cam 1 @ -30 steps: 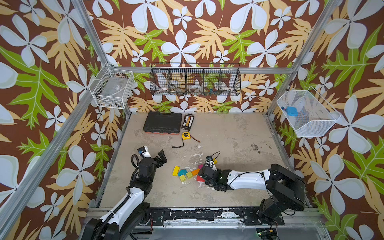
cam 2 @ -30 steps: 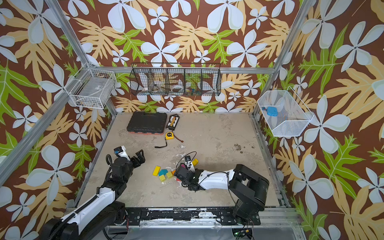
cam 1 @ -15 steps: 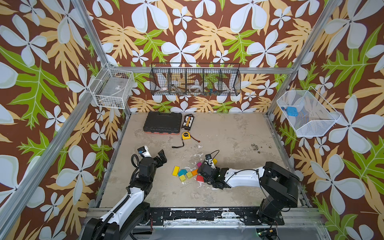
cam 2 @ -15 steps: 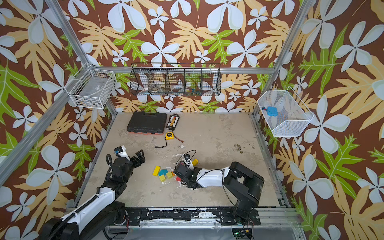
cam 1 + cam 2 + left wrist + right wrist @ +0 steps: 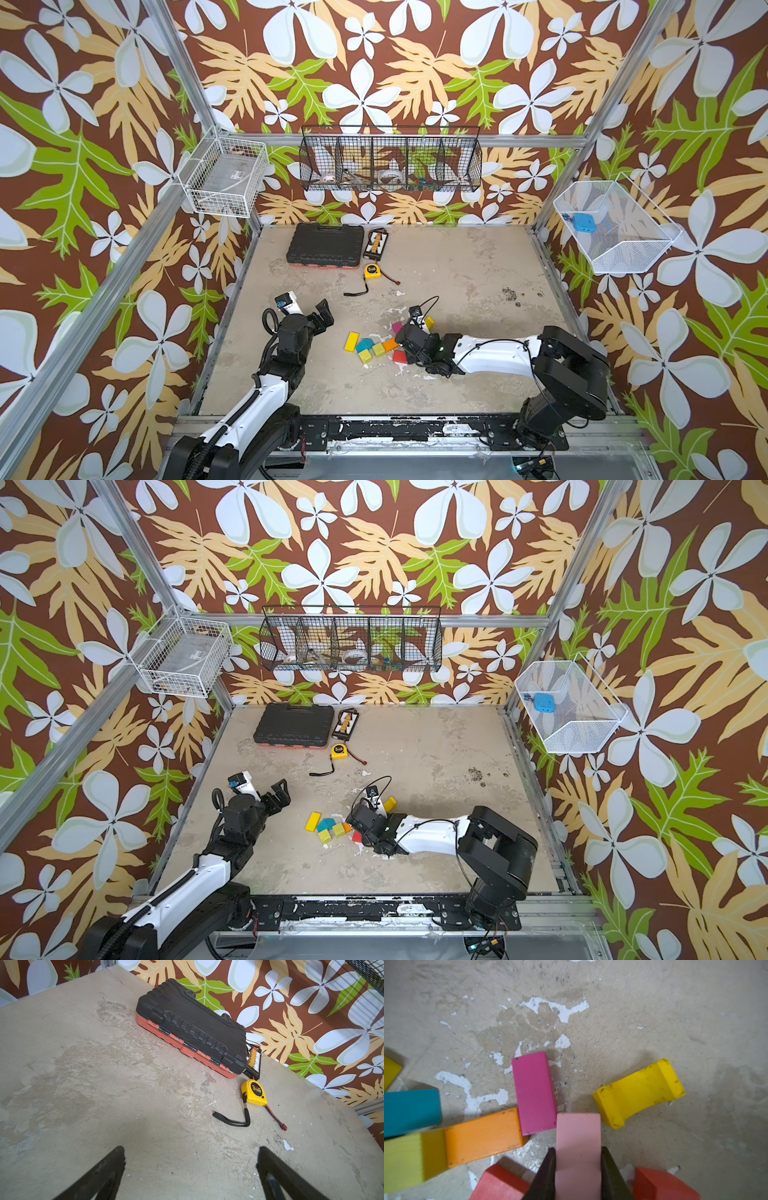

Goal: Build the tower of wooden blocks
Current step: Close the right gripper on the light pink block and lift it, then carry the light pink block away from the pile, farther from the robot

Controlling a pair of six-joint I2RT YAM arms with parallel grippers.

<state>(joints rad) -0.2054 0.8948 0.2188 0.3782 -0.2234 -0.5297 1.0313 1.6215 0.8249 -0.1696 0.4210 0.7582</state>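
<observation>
Gripping a pink block (image 5: 578,1132) by its two long sides, the dark fingers (image 5: 548,1167) of my right gripper (image 5: 578,1150) are pressed flat against it, low over the table (image 5: 457,270) in the lower centre of both top views. The other wood blocks lie flat around it. A magenta brick (image 5: 533,1093) sits just beside the pink one, with an orange brick (image 5: 483,1136) against it. A teal block (image 5: 411,1111) and a lime block (image 5: 404,1159) lie past the orange brick. A yellow arch (image 5: 639,1093) is near, and red blocks (image 5: 500,1184) flank my fingers. In a top view, a yellow brick (image 5: 351,341) ends the cluster on the left. My left gripper (image 5: 322,313) hangs wide open and empty, left of the blocks. A black tool case (image 5: 325,249) and a yellow tape measure (image 5: 372,271) sit near the back wall.
</observation>
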